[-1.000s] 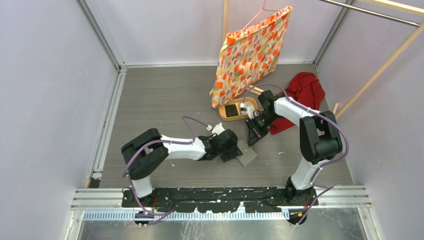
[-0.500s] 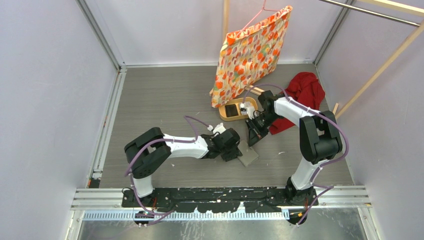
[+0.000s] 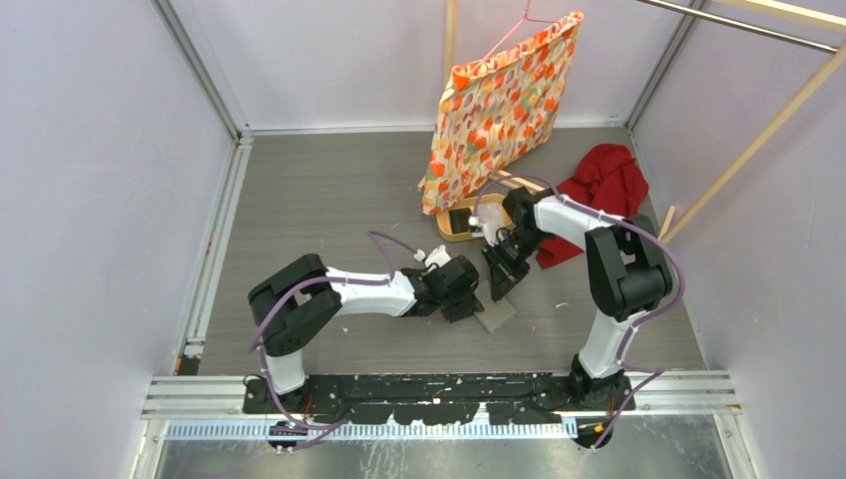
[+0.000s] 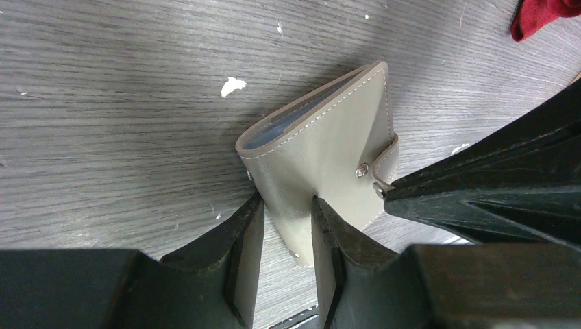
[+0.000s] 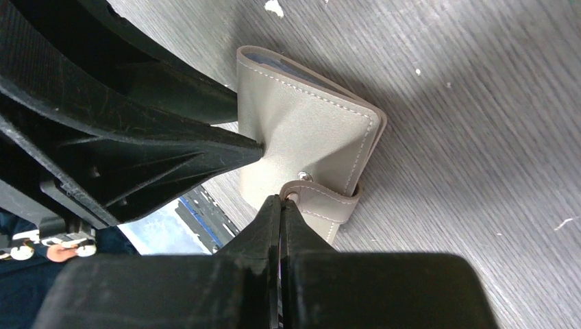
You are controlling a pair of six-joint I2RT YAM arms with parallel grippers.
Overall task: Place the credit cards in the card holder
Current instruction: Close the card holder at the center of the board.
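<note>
In the top view, the card holder [image 3: 496, 315] is lying on the grey surface [image 3: 329, 200], in front of the two arms. The left gripper [image 3: 471, 304] is being pressed against the left side of the card holder. The right gripper [image 3: 496, 289] is being held just behind the card holder, tilted down toward it. An oval wooden tray [image 3: 446, 234] is standing further behind the card holder, and one dark credit card [image 3: 460, 219] is lying in it. A patterned cloth [image 3: 499, 100] is hanging behind the tray, and a red cloth [image 3: 604, 185] is lying to the right rear of the card holder.

In the left wrist view, the near flap of the card holder [image 4: 329, 144] is being pinched between the fingers of the left gripper [image 4: 288, 212]. The holder is standing slightly open, so a bluish inside is being shown at its far edge. The tip of the right gripper [image 4: 397, 195] is touching the card holder beside the snap strap [image 4: 390, 154].

In the right wrist view, the fingers of the right gripper [image 5: 281, 205] are pressed together, and their tip is meeting the end of the strap [image 5: 322, 202]. It cannot be told whether the strap edge is caught between them. The left gripper [image 5: 245, 130] is seen at the left side of the card holder [image 5: 301, 130], with one finger touching the grey cover.
</note>
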